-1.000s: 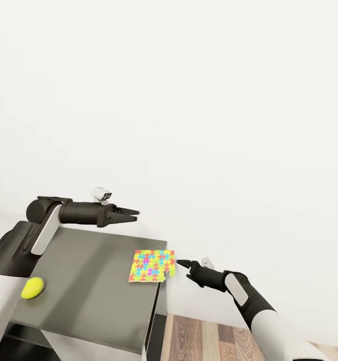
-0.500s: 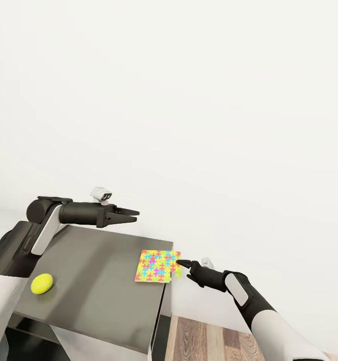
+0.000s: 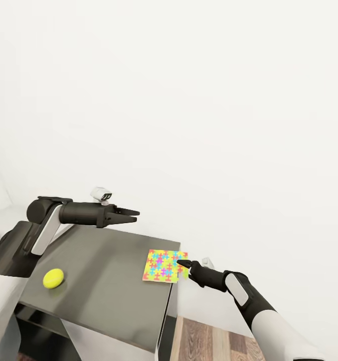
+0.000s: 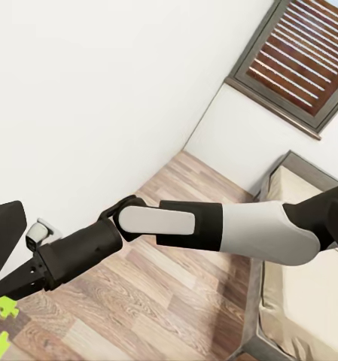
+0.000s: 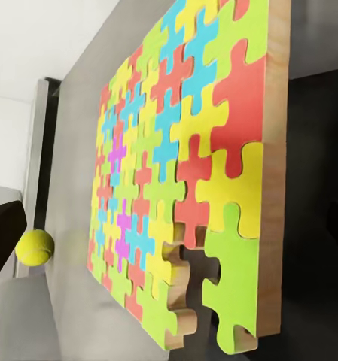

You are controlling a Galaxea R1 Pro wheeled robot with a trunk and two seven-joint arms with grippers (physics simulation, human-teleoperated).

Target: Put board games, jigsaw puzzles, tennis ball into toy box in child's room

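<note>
Dark grey table (image 3: 104, 281) against white wall; jigsaw puzzle (image 3: 165, 265), tennis ball (image 3: 53, 278) on top. Both claws open.

Head cam: high, looking forward-down over the table (image 3: 104, 281), mid-range. Right wrist cam: very close, looking along the right hand (image 3: 181, 262) across the puzzle (image 5: 184, 180); shares puzzle and ball (image 5: 35, 247) with head. Left wrist cam faces floor (image 4: 138, 316), bed (image 4: 304, 301).

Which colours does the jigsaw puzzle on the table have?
Yellow, green, red, blue and purple pieces on the puzzle, clearest in the right wrist view.
</note>
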